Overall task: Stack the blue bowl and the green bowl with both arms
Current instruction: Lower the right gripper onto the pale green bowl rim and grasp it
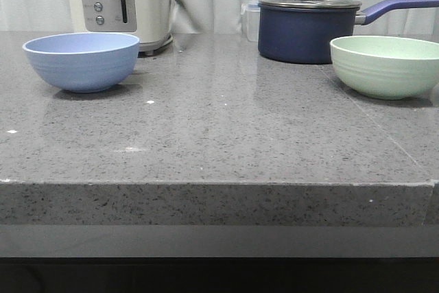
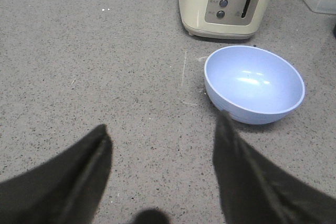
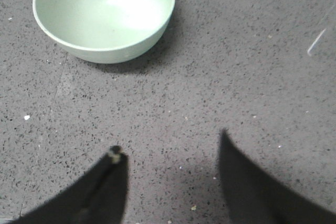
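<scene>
We stand at the very start: the blue bowl (image 1: 81,60) and the green bowl (image 1: 387,65) sit well apart on the grey speckled surface (image 1: 226,128), neither lifted, nothing stacked, so every step is still ahead of us. The blue bowl rests at the left, just in front of a cream toaster (image 1: 123,1); the green bowl rests at the right edge, beside a dark lidded saucepan (image 1: 309,22). Both are upright, empty, matte and faintly ridged, the green one looking a little wider. Our left gripper (image 2: 163,174) hangs spread and empty, both fingers still short of the blue bowl; our right gripper (image 3: 170,182) is likewise spread, holding nothing, short of the green bowl.
</scene>
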You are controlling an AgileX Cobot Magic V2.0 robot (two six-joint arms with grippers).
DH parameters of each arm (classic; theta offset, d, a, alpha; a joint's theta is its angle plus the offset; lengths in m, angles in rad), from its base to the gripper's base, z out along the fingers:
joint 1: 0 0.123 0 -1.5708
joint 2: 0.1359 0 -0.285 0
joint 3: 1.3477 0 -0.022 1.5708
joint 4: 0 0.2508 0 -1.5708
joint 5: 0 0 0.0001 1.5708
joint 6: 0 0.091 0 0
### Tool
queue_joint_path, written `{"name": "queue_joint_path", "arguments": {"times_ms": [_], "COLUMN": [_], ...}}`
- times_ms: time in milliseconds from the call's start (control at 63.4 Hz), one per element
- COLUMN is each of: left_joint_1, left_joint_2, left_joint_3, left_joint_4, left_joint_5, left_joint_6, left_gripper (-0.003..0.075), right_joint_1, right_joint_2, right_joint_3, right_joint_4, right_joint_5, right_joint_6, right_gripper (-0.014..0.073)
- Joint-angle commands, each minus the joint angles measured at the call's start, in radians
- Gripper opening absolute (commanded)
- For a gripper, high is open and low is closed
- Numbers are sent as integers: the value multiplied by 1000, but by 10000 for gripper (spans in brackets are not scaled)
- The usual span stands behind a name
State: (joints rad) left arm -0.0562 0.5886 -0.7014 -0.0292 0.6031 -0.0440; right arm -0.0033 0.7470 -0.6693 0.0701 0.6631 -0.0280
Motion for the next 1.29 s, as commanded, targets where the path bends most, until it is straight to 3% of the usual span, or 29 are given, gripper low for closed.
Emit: {"name": "queue_joint_path", "arguments": {"times_ms": [0,173,441,583,835,1135,1198,1277], "left_joint_1": [-9,-40,-254,-330,-346,-346,-346,-346], "left_joint_2": [17,32,32,32,32,32,32,32], "left_joint_3": [-26,-30,-30,-30,-30,-30,-30,-30], "left_joint_4": [-2,-44,-44,-44,-42,-40,-40,-40], "left_joint_5": [-83,-97,-111,-105,-105,-105,-105,-105], "left_joint_6": [8,53,104,104,104,104,104,104], "left_gripper": [494,494,494,494,494,494,494,494], "right_joint_1": [-6,-6,-10,-70,-159,-156,-156,-156], "right_joint_2": [24,111,349,488,679,845,861,883], "right_joint_3": [-45,-144,-385,-504,-614,-654,-654,-654], "right_joint_4": [34,43,36,52,333,382,392,395], "right_joint_5": [-62,12,143,193,213,147,135,130], "right_joint_6": [-3,-3,-4,-4,-188,-205,-205,-205], "right_gripper": [545,544,544,544,544,538,501,393]}}
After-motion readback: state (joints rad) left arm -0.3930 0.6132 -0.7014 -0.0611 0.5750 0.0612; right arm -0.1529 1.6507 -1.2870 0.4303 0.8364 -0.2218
